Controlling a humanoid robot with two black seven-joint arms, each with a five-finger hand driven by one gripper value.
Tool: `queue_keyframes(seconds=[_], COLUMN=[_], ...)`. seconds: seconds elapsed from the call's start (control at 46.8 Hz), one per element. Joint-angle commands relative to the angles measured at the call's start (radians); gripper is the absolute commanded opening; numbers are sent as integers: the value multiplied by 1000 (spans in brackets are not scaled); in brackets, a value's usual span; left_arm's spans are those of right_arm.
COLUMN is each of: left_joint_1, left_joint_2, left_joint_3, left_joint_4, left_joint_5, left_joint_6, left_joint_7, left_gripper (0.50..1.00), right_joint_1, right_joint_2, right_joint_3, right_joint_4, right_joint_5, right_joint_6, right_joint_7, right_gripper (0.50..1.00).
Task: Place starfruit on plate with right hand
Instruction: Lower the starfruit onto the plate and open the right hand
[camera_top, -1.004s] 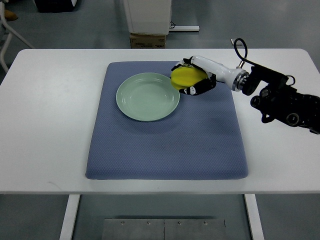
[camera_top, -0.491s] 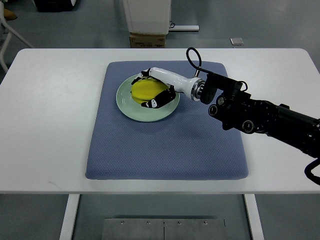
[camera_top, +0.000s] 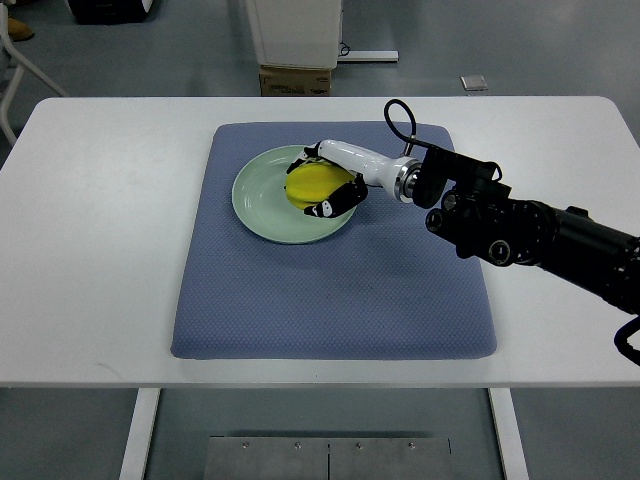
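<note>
A yellow starfruit (camera_top: 311, 182) sits over the right part of the pale green plate (camera_top: 262, 195), which lies on a blue-grey mat (camera_top: 330, 290). My right hand (camera_top: 326, 184) reaches in from the right and its white and black fingers (camera_top: 325, 208) curl around the fruit. Whether the fruit rests on the plate or hangs just above it I cannot tell. The left arm does not show in the top view.
The mat covers the middle of a white table (camera_top: 100, 250). The dark forearm (camera_top: 530, 235) crosses the table's right side. Beyond the far edge stand a cardboard box (camera_top: 296, 80) and a white cabinet base (camera_top: 296, 30).
The right hand carried the starfruit leftward from the plate's right rim to over the plate, then drew back slightly to the right with the fruit.
</note>
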Motion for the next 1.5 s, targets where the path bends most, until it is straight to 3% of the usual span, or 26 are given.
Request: queue_keyframes(seconds=[0.0,0.256,0.363,0.534,0.662,1.154,1.474], left_joint_1=[0,0,0,0,0,0,0], left_joint_2=[0,0,0,0,0,0,0], left_joint_3=[0,0,0,0,0,0,0], left_joint_4=[0,0,0,0,0,0,0], left_joint_5=[0,0,0,0,0,0,0], left_joint_6=[0,0,2,0,0,0,0], left_joint_7=[0,0,0,0,0,0,0], left_gripper=[1000,1000,1000,1000,1000,1000,1000], right_joint_1=[5,5,4,1,2,19,-31], right_joint_2=[0,0,0,0,0,0,0], right_joint_3=[0,-3,-14,-14,-12,12,221], right_joint_4=[15,37,37,43,44,40,11], right_joint_5=[0,0,1,11,43,106,156], right_joint_6=[0,2,4,4,2,4,-4], right_joint_7=[2,-10,-54,-100,-106,-105,-148], right_gripper=[500,500,500,683,997,1000,1000])
